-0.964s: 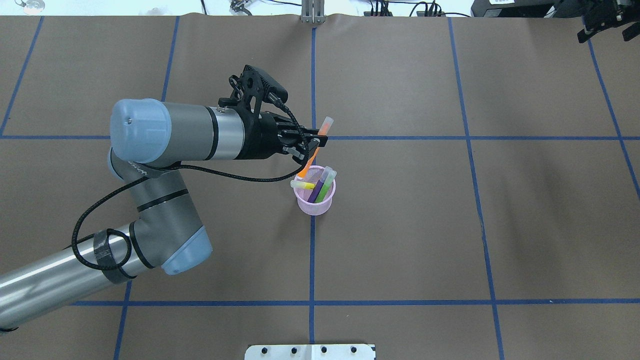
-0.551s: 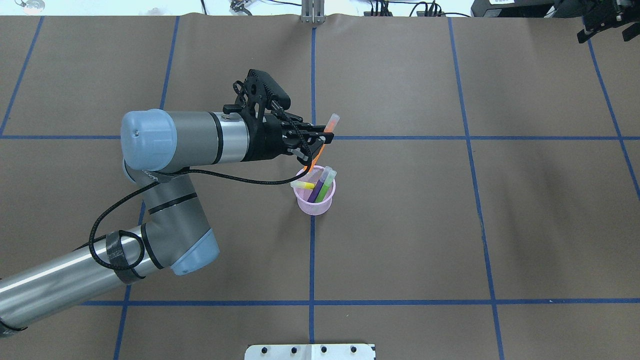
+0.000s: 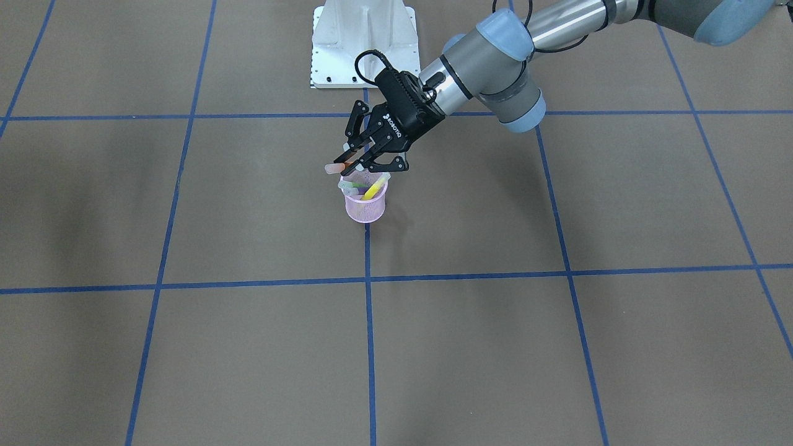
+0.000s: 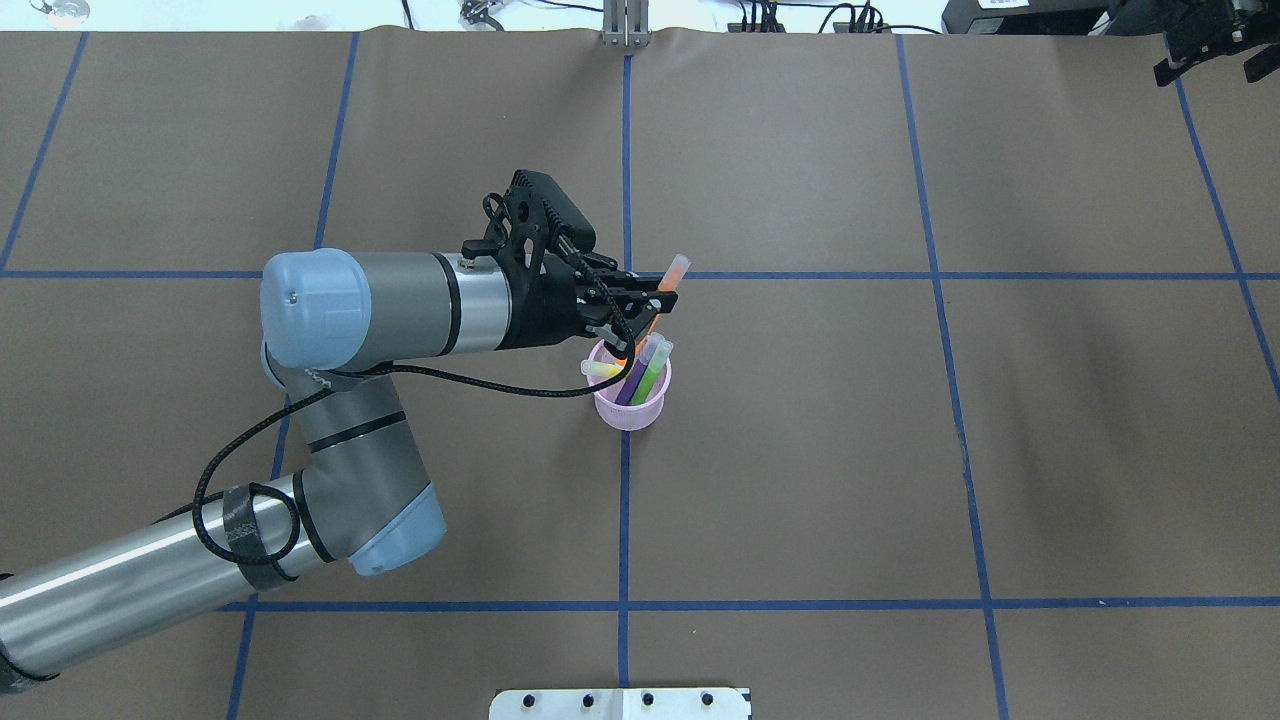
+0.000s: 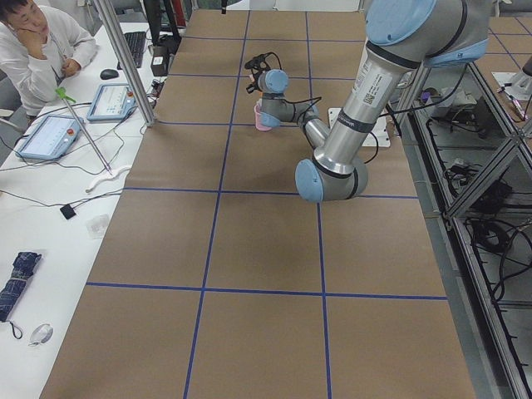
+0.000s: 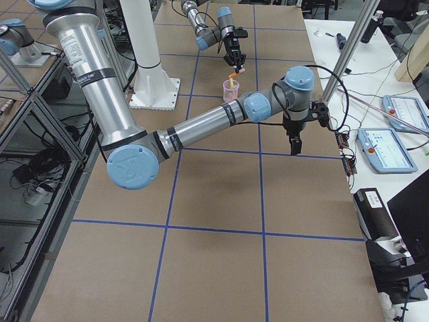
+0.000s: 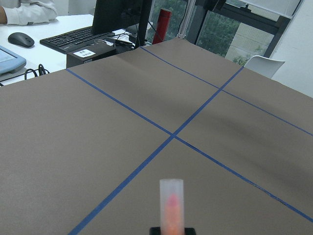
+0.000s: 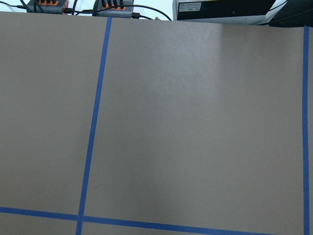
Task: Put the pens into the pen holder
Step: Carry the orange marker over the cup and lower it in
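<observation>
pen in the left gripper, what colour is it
The pen in the left gripper is orange with a pale translucent cap. It shows best in the overhead exterior view.

The left end effector (image 4: 652, 307) is hiding the middle of the orange pen (image 4: 677, 269), and the wrist view's bottom edge is cropping it. The overhead frame is cropping the right end effector (image 4: 1205, 42).

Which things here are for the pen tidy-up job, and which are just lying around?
For the job:
- orange pen, held by the left gripper, jaws shut on it
- pink pen holder
- yellow pen, purple pen and green pen, standing in it

Just lying about:
- keyboard
- mouse
- folded umbrella on the side table
</observation>
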Controlling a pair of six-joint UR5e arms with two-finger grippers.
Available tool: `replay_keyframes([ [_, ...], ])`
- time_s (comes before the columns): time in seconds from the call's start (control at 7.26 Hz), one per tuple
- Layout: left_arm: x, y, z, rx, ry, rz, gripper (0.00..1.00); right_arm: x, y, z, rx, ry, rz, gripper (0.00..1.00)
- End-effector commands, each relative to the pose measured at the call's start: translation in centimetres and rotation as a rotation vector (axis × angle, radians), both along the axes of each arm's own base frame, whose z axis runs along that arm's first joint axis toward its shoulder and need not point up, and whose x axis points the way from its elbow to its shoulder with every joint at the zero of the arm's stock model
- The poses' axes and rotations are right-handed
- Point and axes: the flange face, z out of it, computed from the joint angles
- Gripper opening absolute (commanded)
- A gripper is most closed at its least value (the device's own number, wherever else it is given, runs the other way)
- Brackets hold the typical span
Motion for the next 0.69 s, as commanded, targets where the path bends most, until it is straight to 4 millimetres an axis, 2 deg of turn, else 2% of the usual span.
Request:
replay_keyframes([
  [0.0, 0.38, 0.39, -0.05, 0.003, 0.004, 0.001, 0.15, 0.01, -0.02, 0.05, 0.000, 0.001, 0.001, 1.00],
  [0.41, 0.32, 0.31, 0.36, 0.007, 0.009, -0.001, 0.39, 0.00, -0.06, -0.04, 0.001, 0.001, 0.001, 1.00],
  [0.55, 0.32, 0.31, 0.36, 0.007, 0.009, -0.001, 0.42, 0.00, -0.06, -0.04, 0.000, 0.001, 0.002, 1.00],
])
